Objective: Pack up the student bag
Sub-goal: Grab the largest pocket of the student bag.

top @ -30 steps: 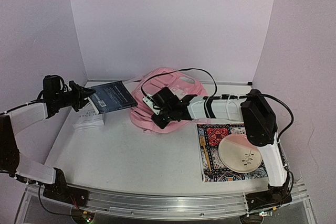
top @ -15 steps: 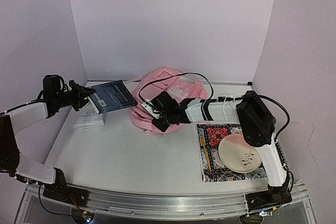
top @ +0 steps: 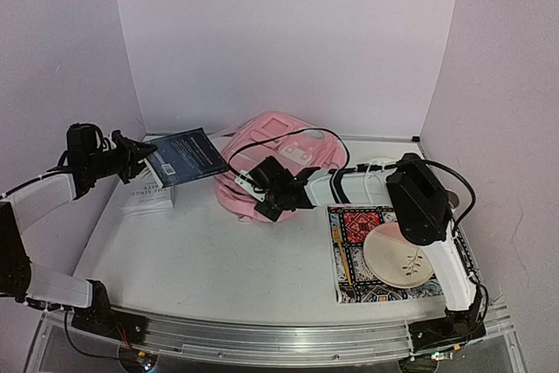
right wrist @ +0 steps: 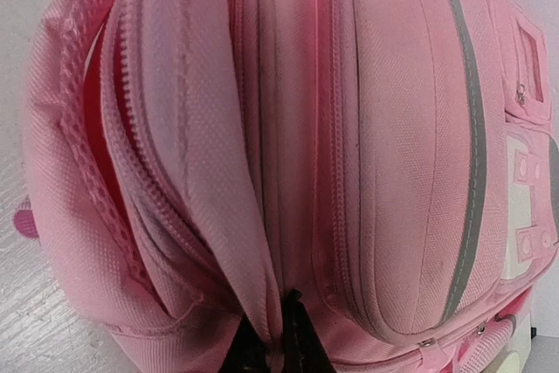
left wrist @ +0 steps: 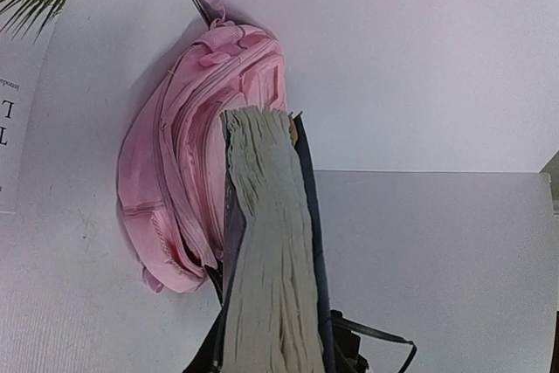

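Note:
The student bag point(top: 284, 150), pink and soft, lies at the back middle of the table. My right gripper point(top: 255, 191) is at its near-left edge. In the right wrist view its black jaws point(right wrist: 281, 338) are shut on a fold of the student bag's point(right wrist: 384, 128) fabric beside an unzipped opening. My left gripper point(top: 140, 163) hovers left of the bag, shut on a dark blue book point(top: 186, 159) held out flat above the table. In the left wrist view the book's page edge point(left wrist: 271, 259) points toward the student bag point(left wrist: 188, 181).
A white book point(top: 147, 198) lies on the table under the held one. A patterned mat point(top: 354, 224) at the right front carries a cream plate point(top: 400, 253) and a wooden fork. Purple walls close in the back and both sides.
My right gripper has slid left along the bag's near edge and closed on a fold of its fabric. The left arm and its book have barely moved.

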